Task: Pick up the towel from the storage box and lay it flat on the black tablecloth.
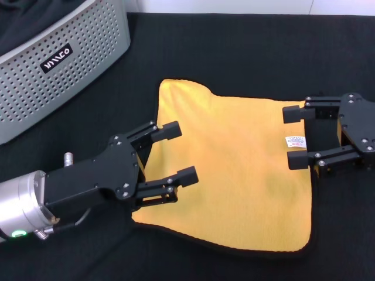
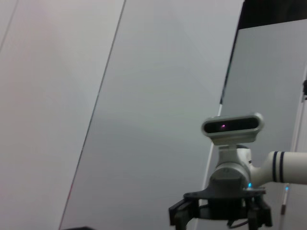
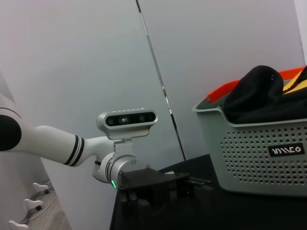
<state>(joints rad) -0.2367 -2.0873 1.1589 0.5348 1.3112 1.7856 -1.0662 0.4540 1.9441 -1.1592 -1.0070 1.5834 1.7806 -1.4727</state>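
The yellow-orange towel [image 1: 234, 175] lies spread on the black tablecloth [image 1: 234, 52], its far left corner slightly rumpled and its white label [image 1: 296, 141] at the right edge. My left gripper [image 1: 180, 152] hovers open over the towel's left edge, holding nothing. At the towel's right edge my right gripper [image 1: 294, 136] is also open, with the label between its fingers. The grey perforated storage box [image 1: 58, 76] stands at the far left; the right wrist view shows the storage box [image 3: 254, 153] from the side.
Dark fabric [image 3: 261, 93] and an orange piece [image 3: 225, 91] stick up out of the box. Light grey wall panels stand behind the table in both wrist views. The tablecloth extends around the towel on all sides.
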